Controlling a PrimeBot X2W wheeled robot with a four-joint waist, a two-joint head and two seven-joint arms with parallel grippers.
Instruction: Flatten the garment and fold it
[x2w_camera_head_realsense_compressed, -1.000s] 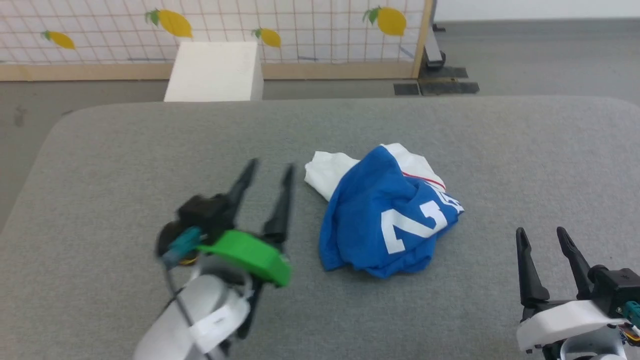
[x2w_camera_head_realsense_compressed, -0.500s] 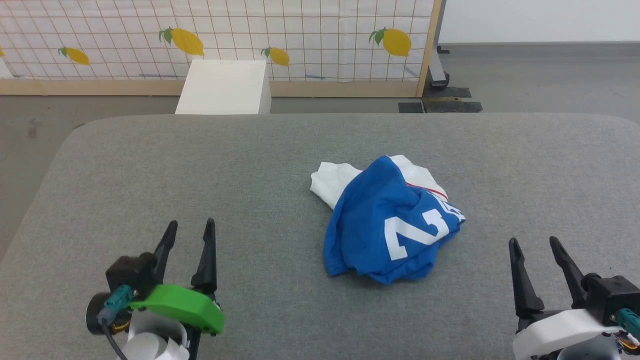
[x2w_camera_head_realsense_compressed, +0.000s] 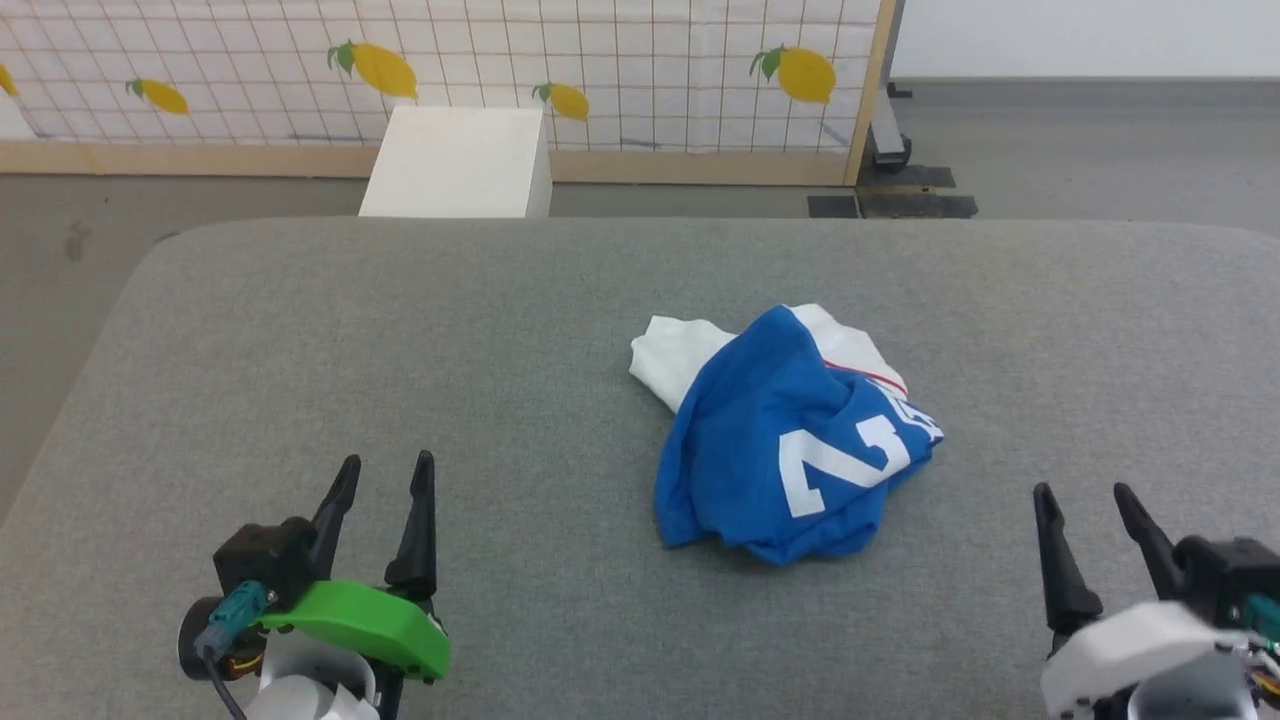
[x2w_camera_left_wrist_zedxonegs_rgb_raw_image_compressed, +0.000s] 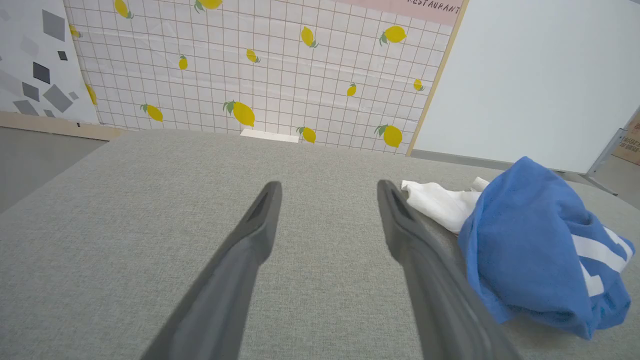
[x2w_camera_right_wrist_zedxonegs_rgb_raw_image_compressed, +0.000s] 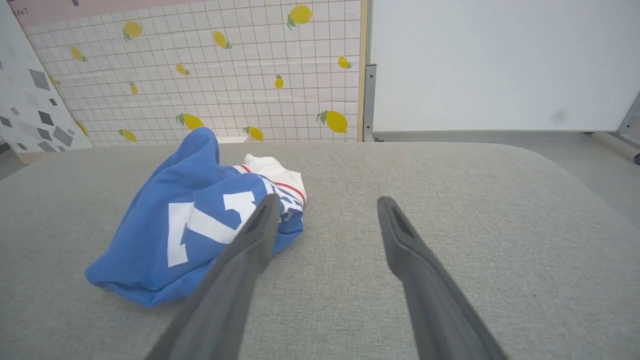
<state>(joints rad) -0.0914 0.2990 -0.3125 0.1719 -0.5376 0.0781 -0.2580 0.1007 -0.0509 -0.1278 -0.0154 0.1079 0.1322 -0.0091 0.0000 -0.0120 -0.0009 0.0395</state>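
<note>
The garment (x2w_camera_head_realsense_compressed: 780, 440) lies crumpled in a heap near the middle of the grey padded table (x2w_camera_head_realsense_compressed: 400, 330): royal blue with a white sleeve poking out at its far left, a red-striped white edge and part of a big white number. The left wrist view has the garment (x2w_camera_left_wrist_zedxonegs_rgb_raw_image_compressed: 535, 250) at its right; the right wrist view has the garment (x2w_camera_right_wrist_zedxonegs_rgb_raw_image_compressed: 195, 215) at its left. My left gripper (x2w_camera_head_realsense_compressed: 385, 475) is open over bare table at the near left, well clear of the heap. My right gripper (x2w_camera_head_realsense_compressed: 1085, 500) is open at the near right, also apart from it.
A white box (x2w_camera_head_realsense_compressed: 460, 165) stands on the floor beyond the table's far edge. Behind it runs a lemon-patterned grid screen (x2w_camera_head_realsense_compressed: 600, 60) with a wooden frame. The table's rounded corners (x2w_camera_head_realsense_compressed: 170, 250) mark its far limits, with grey floor around.
My left gripper has drawn back from beside the garment to the near left of the table. The head camera shifted slightly. The garment and right gripper have stayed put.
</note>
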